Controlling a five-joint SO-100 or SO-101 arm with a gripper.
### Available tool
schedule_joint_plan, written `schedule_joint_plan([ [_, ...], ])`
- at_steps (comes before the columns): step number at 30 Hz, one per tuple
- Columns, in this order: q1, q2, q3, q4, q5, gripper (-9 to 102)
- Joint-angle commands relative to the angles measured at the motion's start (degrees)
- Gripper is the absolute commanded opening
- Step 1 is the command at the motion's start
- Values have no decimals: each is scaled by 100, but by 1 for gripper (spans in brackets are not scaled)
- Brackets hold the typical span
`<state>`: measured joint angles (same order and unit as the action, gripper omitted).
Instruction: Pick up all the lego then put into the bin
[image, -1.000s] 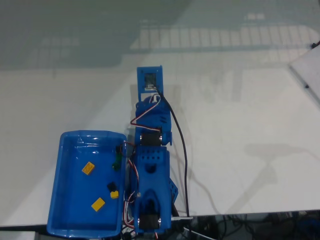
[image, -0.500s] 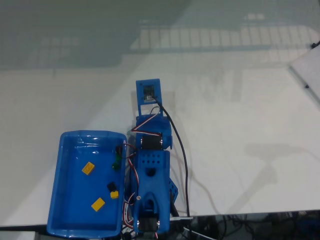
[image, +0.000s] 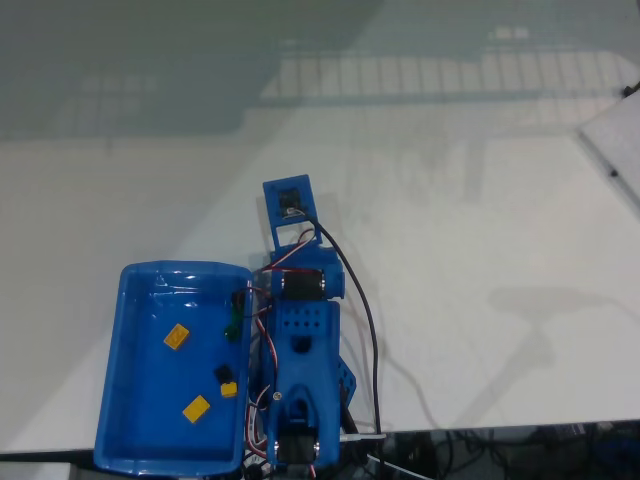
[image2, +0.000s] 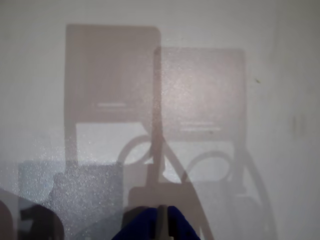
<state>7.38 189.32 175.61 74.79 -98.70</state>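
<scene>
Arm (image: 300, 330) folded back since earlier; gripper (image2: 161, 226) closed, empty. Yellow, green, black lego (image: 178, 337) in bin (image: 128, 400), left of gripper in fixed view.

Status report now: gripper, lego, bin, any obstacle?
Gripper shut, empty, over bare table. Lego in bin: three yellow bricks, one green, one black. No obstacle seen.

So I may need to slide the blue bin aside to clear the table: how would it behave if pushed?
The bin looks like thin glossy plastic, so it is probably light and would likely slide easily on the smooth white table. Its wide, low shape makes tipping unlikely. The loose lego bricks inside may skid about.
</scene>
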Motion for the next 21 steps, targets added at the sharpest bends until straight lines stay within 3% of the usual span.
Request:
schedule_joint_plan([
  [1, 53, 114, 202, 26, -79, 0],
  [21, 149, 114, 202, 167, -141, 0],
])
